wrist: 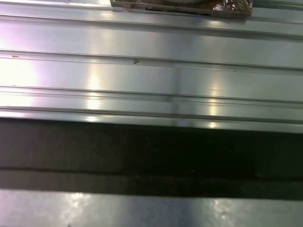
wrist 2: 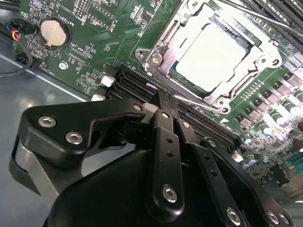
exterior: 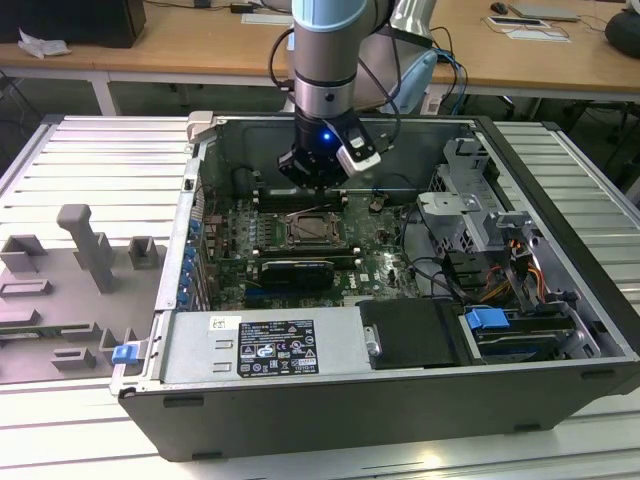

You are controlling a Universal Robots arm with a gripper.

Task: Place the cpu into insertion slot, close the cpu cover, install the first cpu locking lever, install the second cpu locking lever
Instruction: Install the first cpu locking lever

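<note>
Second wrist view shows you the gripper (wrist 2: pixel 163 100) closed, its fingers pressed together on nothing, close over the memory slots (wrist 2: pixel 135 81). Just beyond them the cpu (wrist 2: pixel 213 56) sits in the insertion slot (wrist 2: pixel 182 78), the cpu cover (wrist 2: pixel 158 54) lying flat around it.

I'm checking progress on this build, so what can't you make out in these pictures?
Second wrist view: the gripper hides part of the memory slots.
Same view: the picture's edge cuts off part of the cpu cover.
Exterior view: too small to read any markings on the cpu.
</note>
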